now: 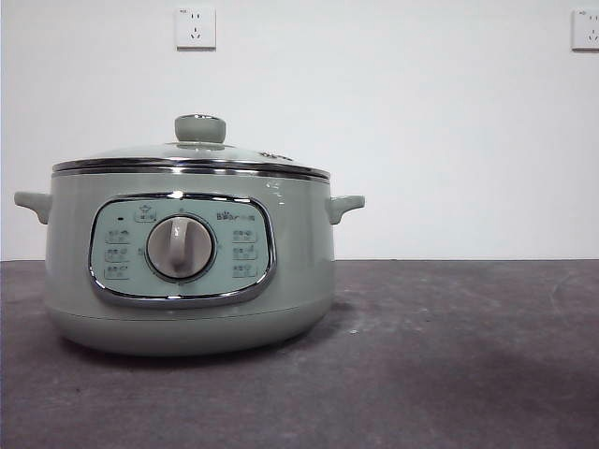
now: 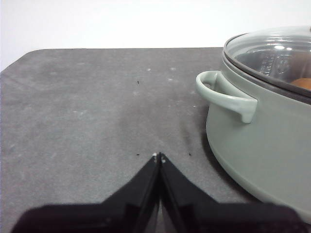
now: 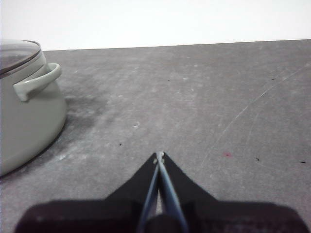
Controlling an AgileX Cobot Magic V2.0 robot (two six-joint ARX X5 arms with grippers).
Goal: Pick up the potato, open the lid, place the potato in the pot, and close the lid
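The pot [image 1: 192, 271] stands on the dark table [image 1: 449, 355] with the glass lid [image 1: 187, 154] seated squarely on its chrome rim, green knob [image 1: 199, 128] upright. Through the glass, the left wrist view shows an orange-brown patch inside the pot, judged to be the potato [image 2: 302, 83], lying against the near wall; the remainder is hidden by the rim.

The left gripper [image 2: 159, 156] is clenched on nothing, tips together, low over the table just beside the pot's side handle [image 2: 226, 94]. The right gripper [image 3: 159, 155] is likewise clenched and empty, well apart from the pot on the other side. Neither arm appears in the front view.

Assessment: all steps look complete; what remains is parking. Recommended practice: hold both arms clear of the handles, withdraw without brushing the pot wall, and confirm the lid rim sits flush all round.
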